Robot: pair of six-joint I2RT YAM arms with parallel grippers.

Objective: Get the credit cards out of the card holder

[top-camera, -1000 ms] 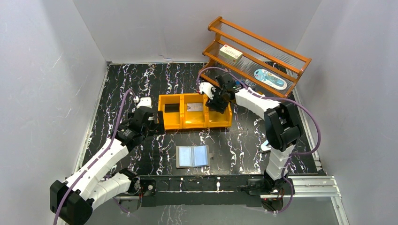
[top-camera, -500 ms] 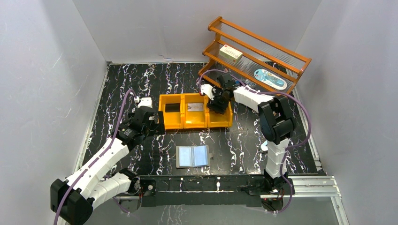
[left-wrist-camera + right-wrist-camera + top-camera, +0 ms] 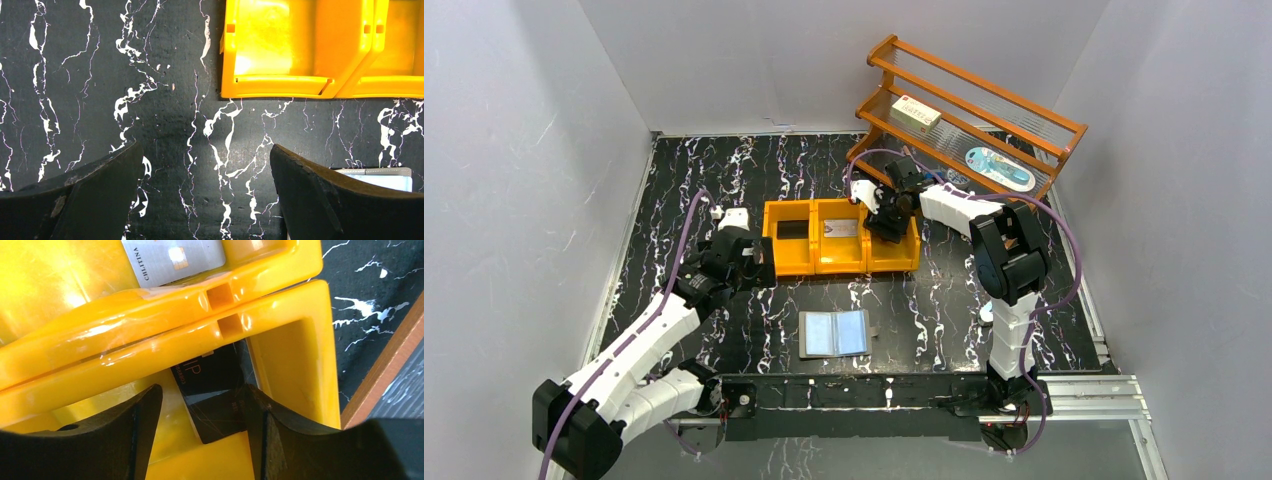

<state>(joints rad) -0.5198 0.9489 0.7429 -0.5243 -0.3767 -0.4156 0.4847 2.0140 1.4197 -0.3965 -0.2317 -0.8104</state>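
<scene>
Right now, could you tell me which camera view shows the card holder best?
The top external view: the card holder lies open, whole and unobstructed there. The left wrist view catches only one corner of it at its lower right edge. The right wrist view does not show it.

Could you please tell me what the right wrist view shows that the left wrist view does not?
Only the right wrist view: a black card in the end compartment, seen between the fingers of the open right tool, a silvery card in the next compartment, and a wooden rack edge. Only the left wrist view: a corner of the card holder beside the open left tool. Both: the orange bin and the black marbled table.
</scene>
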